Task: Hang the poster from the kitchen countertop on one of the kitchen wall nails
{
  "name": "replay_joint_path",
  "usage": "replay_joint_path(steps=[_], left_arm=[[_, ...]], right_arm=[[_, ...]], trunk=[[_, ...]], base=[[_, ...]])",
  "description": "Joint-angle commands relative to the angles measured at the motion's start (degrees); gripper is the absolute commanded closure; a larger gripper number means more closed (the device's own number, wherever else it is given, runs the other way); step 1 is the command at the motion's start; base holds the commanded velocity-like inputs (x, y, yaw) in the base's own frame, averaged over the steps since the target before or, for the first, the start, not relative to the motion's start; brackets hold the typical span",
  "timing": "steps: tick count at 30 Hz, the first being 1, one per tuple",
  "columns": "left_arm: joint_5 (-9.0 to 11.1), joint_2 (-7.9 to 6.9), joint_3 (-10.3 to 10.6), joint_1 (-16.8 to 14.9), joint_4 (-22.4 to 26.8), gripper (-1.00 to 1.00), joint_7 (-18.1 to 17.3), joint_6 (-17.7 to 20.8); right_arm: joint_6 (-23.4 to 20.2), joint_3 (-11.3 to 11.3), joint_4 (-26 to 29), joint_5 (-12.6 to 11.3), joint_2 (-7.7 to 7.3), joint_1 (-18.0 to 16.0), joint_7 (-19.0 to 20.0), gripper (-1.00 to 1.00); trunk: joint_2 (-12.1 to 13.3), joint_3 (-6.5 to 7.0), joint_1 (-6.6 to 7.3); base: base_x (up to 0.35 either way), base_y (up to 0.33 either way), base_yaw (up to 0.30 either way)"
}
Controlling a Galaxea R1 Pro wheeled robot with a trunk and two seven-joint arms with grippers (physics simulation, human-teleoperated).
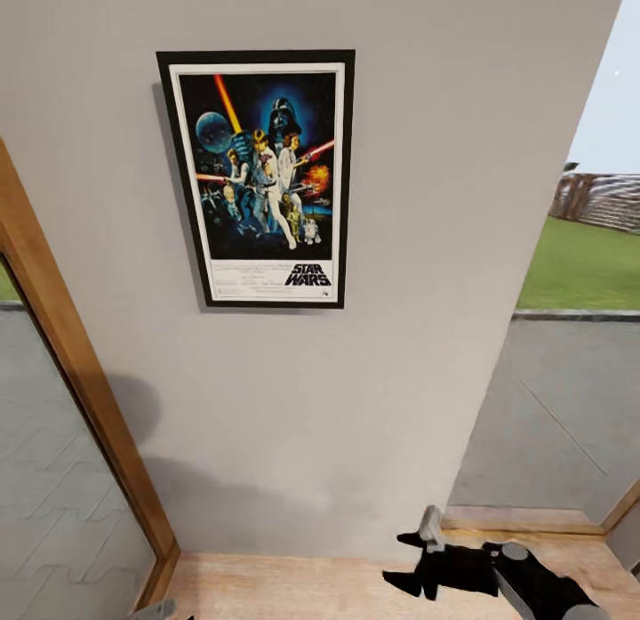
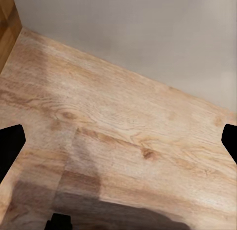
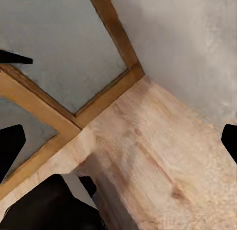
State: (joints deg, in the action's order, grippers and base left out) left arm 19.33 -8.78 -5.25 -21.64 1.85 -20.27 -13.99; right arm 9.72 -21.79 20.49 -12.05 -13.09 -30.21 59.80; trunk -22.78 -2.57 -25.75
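Observation:
The framed Star Wars poster [image 1: 260,180] hangs flat on the pale grey wall [image 1: 400,273], upright, with nothing holding it. No nail stub is visible around it; any nail behind the poster is hidden. The kitchen countertop is out of view. My right gripper [image 1: 411,562] is low near the wooden floor, well below and to the right of the poster, open and empty. In the right wrist view its fingertips [image 3: 11,146] stand wide apart over the floor. In the left wrist view the left gripper [image 2: 118,143] is open too, with bare floor planks between its fingers [image 2: 10,146].
A wooden-framed glass door [image 1: 62,335] stands at the left of the wall. A glazed opening with a wooden frame [image 1: 533,513] stands at the right, with grass [image 1: 587,264] outside. Light wooden floor [image 1: 293,589] runs along the wall's foot.

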Motion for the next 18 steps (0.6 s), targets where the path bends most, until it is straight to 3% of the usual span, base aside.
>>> replay_joint_path(steps=[1,3,9,18], left_arm=[[0.0,-0.01,-0.3,-0.1,-0.1,-1.0,-0.4,0.0],[0.0,-0.01,0.1,-0.1,-0.1,-1.0,-0.4,0.0],[0.0,0.04,1.6,-0.1,-0.1,-1.0,-0.3,0.0],[0.1,0.08,2.2,-0.1,-0.1,-1.0,-0.2,0.0]], right_arm=[[2.8,-0.5,-19.5,-0.9,-0.1,0.0,-3.5,-1.0],[3.9,-0.5,-21.5,-2.5,-0.02,0.6,-8.3,-1.0],[4.7,-0.6,-23.3,-5.5,0.35,1.8,-16.2,-1.0],[4.8,-0.6,-23.7,-6.4,1.17,2.3,-20.0,-1.0]], trunk=[[-0.1,-0.07,-0.04],[-0.1,0.08,-0.04],[-0.1,0.6,-0.04],[-0.1,1.45,-0.04]], base=[[0.0,0.0,0.0],[0.0,0.0,0.0],[0.0,0.0,0.0],[0.0,0.0,0.0]])
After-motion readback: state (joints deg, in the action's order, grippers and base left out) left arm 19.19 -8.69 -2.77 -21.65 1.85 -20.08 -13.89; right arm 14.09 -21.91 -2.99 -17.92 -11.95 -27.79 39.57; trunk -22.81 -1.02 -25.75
